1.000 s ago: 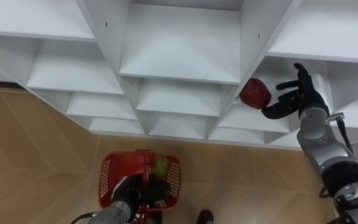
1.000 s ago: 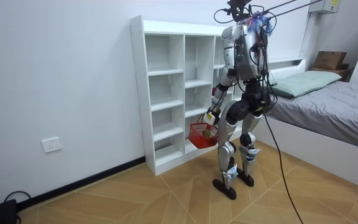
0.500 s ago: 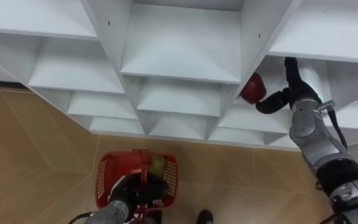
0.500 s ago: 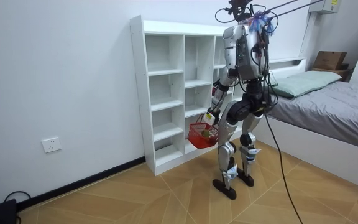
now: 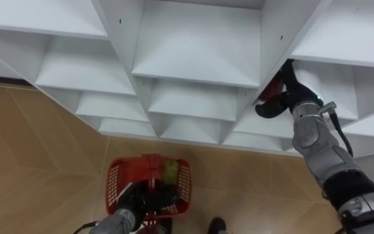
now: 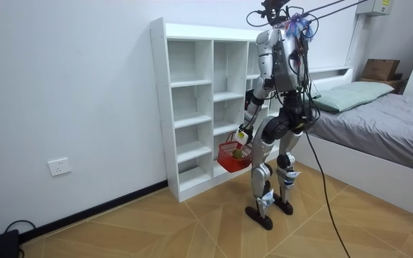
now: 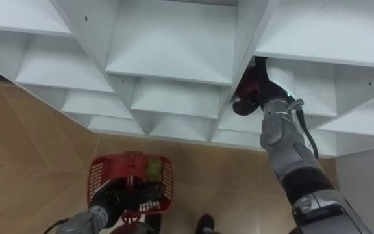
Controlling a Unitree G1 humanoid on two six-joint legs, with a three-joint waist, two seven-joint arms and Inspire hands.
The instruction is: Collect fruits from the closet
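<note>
A red fruit [image 5: 274, 86] sits at the left edge of a shelf in the right column of the white closet [image 5: 199, 47]. My right hand [image 5: 283, 99] is open round it, fingers over the top and thumb beneath, so most of it is hidden. Low down, my left hand [image 5: 135, 201] is shut on the handle of a red mesh basket [image 5: 117, 181] that hangs above the wooden floor. A green fruit [image 5: 169, 171] lies in the basket. In the room view I stand upright facing the closet [image 6: 192, 93], with the basket [image 6: 233, 154] at knee height.
The closet's other compartments [image 7: 174, 39] hold nothing. Its upright dividers stand close on both sides of my right forearm. A bed [image 6: 378, 107] stands behind me at the room view's right. Wooden floor [image 5: 37, 149] spreads below the shelves.
My right hand, open beside the red fruit a second ago, has reached further into the shelf, still open, round it. The left hand still holds the basket.
</note>
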